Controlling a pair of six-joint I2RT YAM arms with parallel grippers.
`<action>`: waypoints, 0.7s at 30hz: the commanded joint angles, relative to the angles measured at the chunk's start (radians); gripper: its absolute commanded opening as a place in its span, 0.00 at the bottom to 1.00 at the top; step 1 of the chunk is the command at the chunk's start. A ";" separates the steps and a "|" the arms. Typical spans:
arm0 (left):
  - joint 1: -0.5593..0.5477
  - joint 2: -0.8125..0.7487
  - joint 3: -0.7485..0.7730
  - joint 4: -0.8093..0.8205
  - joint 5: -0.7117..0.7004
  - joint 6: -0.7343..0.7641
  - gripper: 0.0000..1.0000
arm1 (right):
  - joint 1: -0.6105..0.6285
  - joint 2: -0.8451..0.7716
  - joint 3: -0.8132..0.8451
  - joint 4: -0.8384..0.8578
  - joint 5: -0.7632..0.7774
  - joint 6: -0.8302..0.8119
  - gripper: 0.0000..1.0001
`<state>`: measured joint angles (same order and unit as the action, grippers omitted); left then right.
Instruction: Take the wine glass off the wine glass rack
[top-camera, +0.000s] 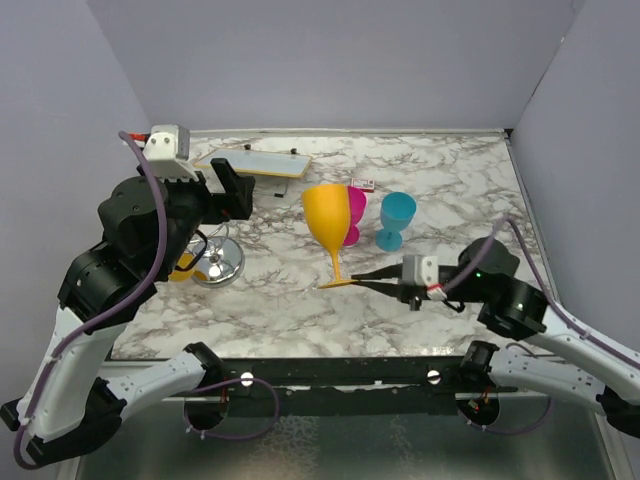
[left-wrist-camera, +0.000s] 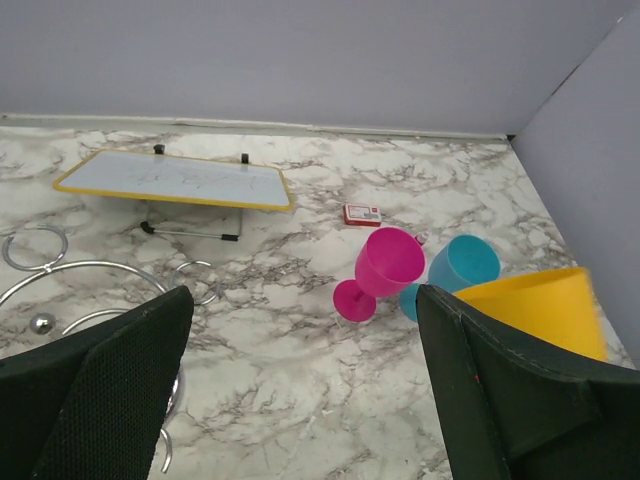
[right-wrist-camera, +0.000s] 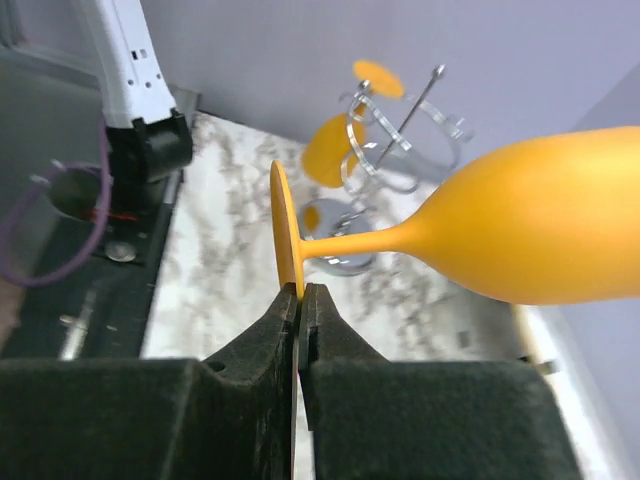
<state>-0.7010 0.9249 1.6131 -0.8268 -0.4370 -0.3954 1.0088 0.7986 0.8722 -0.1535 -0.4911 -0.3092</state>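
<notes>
My right gripper (top-camera: 360, 280) is shut on the foot rim of a yellow wine glass (top-camera: 330, 222), which is held tilted in the air just right of table centre. The right wrist view shows the foot edge pinched between the jaws of the right gripper (right-wrist-camera: 303, 297), with the yellow wine glass (right-wrist-camera: 540, 235) stretching off to the right. The chrome wine glass rack (top-camera: 220, 262) stands at the left, partly under my left arm. A second yellow glass (right-wrist-camera: 330, 150) hangs on the rack (right-wrist-camera: 400, 150). My left gripper (top-camera: 222, 195) is open above the rack with nothing between its fingers (left-wrist-camera: 100, 400).
A pink glass (top-camera: 354, 215) and a blue glass (top-camera: 396, 220) stand just behind the held glass. A white board (top-camera: 255, 162) with a yellow frame lies at the back left, and a small red box (top-camera: 363, 183) sits near it. Grey walls close three sides.
</notes>
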 joint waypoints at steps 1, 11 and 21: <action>-0.003 0.040 0.053 0.048 0.104 -0.034 0.98 | 0.006 -0.092 -0.034 -0.080 0.031 -0.494 0.01; -0.003 0.148 0.079 0.050 0.495 -0.128 1.00 | 0.007 -0.252 -0.300 -0.102 0.363 -1.135 0.01; -0.002 0.214 0.012 0.039 0.766 -0.109 0.92 | 0.007 -0.373 -0.472 0.037 0.537 -1.489 0.01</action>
<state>-0.7010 1.1198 1.6367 -0.7948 0.1680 -0.5037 1.0111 0.4660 0.4355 -0.2321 -0.0650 -1.5665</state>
